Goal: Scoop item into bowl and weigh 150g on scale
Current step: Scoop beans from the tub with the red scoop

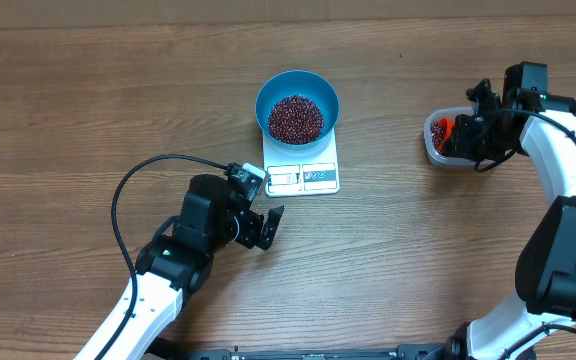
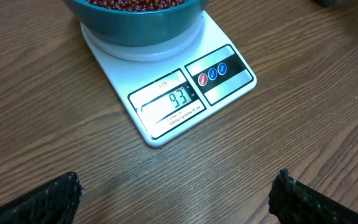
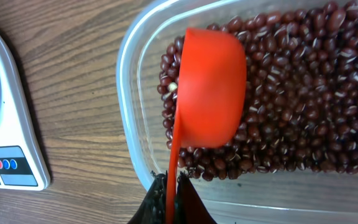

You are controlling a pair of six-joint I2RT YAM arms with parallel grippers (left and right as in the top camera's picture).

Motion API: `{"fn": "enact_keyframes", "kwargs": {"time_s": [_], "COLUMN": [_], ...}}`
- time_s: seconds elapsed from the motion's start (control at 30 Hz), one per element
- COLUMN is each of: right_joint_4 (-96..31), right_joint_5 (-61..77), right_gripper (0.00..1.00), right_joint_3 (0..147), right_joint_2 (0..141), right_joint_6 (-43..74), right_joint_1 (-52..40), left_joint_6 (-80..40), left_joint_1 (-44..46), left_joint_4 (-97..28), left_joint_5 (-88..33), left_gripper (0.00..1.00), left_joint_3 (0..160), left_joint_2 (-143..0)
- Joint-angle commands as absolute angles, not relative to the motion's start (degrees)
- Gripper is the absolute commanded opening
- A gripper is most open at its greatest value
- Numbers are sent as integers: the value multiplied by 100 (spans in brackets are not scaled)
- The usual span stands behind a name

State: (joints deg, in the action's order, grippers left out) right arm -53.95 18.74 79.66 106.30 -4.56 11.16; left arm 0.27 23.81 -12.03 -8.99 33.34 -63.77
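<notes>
Right gripper [image 3: 169,200], bottom centre, clamped on handle of red scoop [image 3: 210,87], beans [image 3: 303,93] directly above (left gripper [image 2: 176,198] spread wide below scale [image 2: 166,99]).

The whole table [image 1: 68,100] is seen from straight above by the overhead camera, from far enough that both arms, the scale [image 1: 302,172], the bowl [image 1: 297,105] on it and the clear tub [image 1: 431,145] near the right edge are all taken in. The left wrist view is aimed forward and down across the tabletop, close to the scale's front panel, with the left gripper [image 2: 178,186] framed at the bottom corners. The right wrist view is pointed steeply down into the tub from very near, with the scoop [image 3: 210,87] in mid-frame. The scale is shared by all three views, the bowl by overhead and left wrist, the tub by overhead and right wrist
</notes>
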Motion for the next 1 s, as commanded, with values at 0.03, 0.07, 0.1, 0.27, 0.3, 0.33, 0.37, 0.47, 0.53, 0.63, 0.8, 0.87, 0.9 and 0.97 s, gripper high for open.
{"fn": "enact_keyframes", "kwargs": {"time_s": [0.03,0.07,0.1,0.27,0.3,0.33,0.37,0.47,0.53,0.63,0.8,0.87,0.9,0.97], "right_joint_4": [-5315,-5312,-5312,-5321,-5325,-5336,-5345,-5380,-5395,-5430,-5502,-5555,-5588,-5642], "right_joint_5": [2040,2174,2309,3089,3205,3312,3420,3697,3828,3986,4425,4626,4724,4884], "right_gripper": [4,4,4,4,4,4,4,4,4,4,4,4,4,4], "right_joint_3": [7898,7898,7898,7913,7913,7913,7913,7913,7913,7913,7913,7913,7913,7913], "right_joint_2": [10676,10676,10676,10676,10676,10676,10676,10676,10676,10676,10676,10676,10676,10676], "right_joint_6": [-456,-458,-458,-460,-460,-460,-462,-486,-504,-506,-657,-770,-808,-886], "right_joint_1": [1125,1142,1170,1494,1577,1664,1767,2016,2150,2327,2571,2670,2718,2810], "left_joint_6": [-23,-23,-23,-21,-21,-21,-21,-21,-21,-23,-21,-21,-23,-23], "left_joint_1": [2403,2403,2403,2403,2403,2403,2403,2403,2403,2403,2403,2403,2403,2403], "left_joint_4": [-1197,-1197,-1197,-1197,-1197,-1197,-1197,-1194,-1194,-1197,-1194,-1197,-1197,-1197], "left_joint_5": [-969,-967,-969,-967,-967,-967,-967,-969,-967,-967,-967,-967,-967,-969], "left_gripper": [99,99,100,100,99,99,99,100,99,99,99,99,100,100], "left_joint_3": [3358,3358,3358,3358,3358,3358,3358,3358,3358,3358,3358,3358,3358,3358], "left_joint_2": [-6366,-6366,-6366,-6366,-6366,-6366,-6366,-6366,-6366,-6366,-6366,-6366,-6366,-6366]}}
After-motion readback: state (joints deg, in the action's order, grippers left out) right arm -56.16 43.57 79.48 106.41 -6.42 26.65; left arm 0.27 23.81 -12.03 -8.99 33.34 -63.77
